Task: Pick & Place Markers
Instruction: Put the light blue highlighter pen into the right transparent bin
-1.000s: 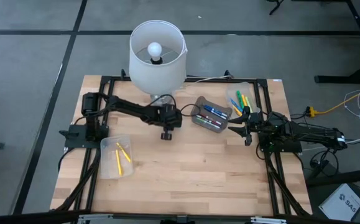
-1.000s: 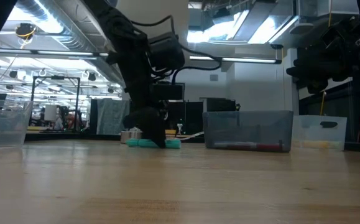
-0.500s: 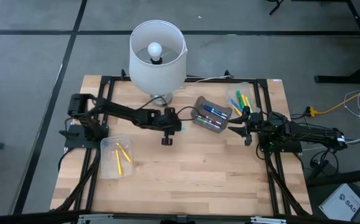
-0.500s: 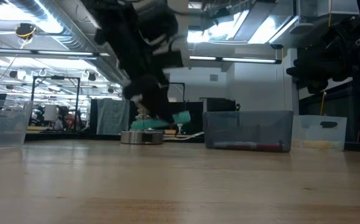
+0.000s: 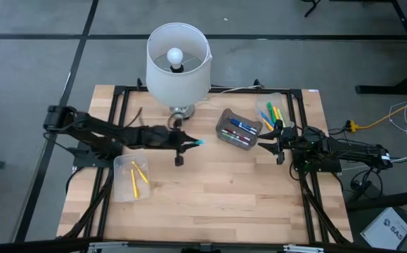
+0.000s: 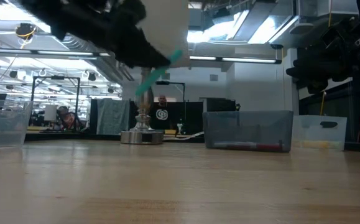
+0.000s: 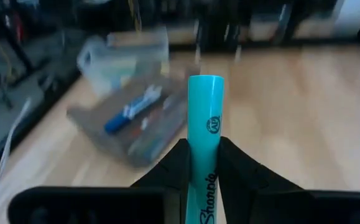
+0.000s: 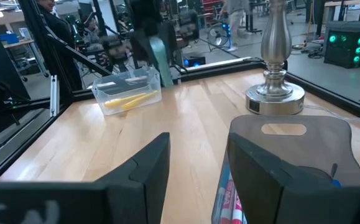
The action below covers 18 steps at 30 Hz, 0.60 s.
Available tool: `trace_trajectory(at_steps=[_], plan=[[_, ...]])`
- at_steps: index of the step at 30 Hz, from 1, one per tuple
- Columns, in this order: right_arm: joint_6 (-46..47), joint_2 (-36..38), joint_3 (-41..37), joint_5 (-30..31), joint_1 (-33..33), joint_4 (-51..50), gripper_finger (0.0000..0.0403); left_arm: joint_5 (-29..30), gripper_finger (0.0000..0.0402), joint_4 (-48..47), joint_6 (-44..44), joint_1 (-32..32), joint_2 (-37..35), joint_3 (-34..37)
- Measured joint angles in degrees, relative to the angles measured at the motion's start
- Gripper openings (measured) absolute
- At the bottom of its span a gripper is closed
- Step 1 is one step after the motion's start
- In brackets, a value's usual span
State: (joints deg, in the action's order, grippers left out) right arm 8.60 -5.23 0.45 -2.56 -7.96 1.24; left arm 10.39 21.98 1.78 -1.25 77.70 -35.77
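My left gripper (image 5: 183,143) is shut on a teal marker (image 7: 204,118) and hangs above the table's middle, in front of the lamp base (image 6: 141,135). The marker's free end (image 5: 199,142) points toward the table's right. Two yellow markers lie in a clear bin (image 5: 131,176) near the left. Blue and red/pink markers lie in a middle bin (image 5: 238,131). Green, yellow and blue ones lie in a far-right bin (image 5: 272,112). My right gripper (image 8: 198,168) waits open at the right, next to the middle bin. My left gripper pinches the teal marker's barrel (image 7: 204,158) between its two fingers (image 7: 173,168). The fingers lie along the marker, whose round end sticks out past the fingertips. The marker is lifted clear of the table and shows tilted in the low view (image 6: 158,74).
A white-shaded lamp (image 5: 178,60) stands at the table's far middle on a metal base. The wooden tabletop (image 5: 217,190) is bare in front of the bins. Black arm frames run along both sides.
My left gripper has risen from the table with the teal marker. It has tipped up from pointing steeply down to nearly level. The marker, which lay on the wood by the lamp base, is now lifted clear.
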Motion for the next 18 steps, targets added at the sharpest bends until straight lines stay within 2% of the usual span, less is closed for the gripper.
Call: trace_trajectory(at_steps=[4,8,18], plan=[[0.00,0.00,0.00,0.03,0.01,0.01,0.0160,-0.09,0.0053,14.07,-1.70,-1.43,-3.01,6.01],[0.00,0.00,0.00,0.01,0.01,0.01,0.0160,-0.04,0.0053,23.87,-2.71,-2.74,-3.79,9.84],[0.03,0.00,0.00,0.62,0.01,0.60,0.0160,0.39,0.0053,31.96,-1.60,-4.51,-3.52,10.58]])
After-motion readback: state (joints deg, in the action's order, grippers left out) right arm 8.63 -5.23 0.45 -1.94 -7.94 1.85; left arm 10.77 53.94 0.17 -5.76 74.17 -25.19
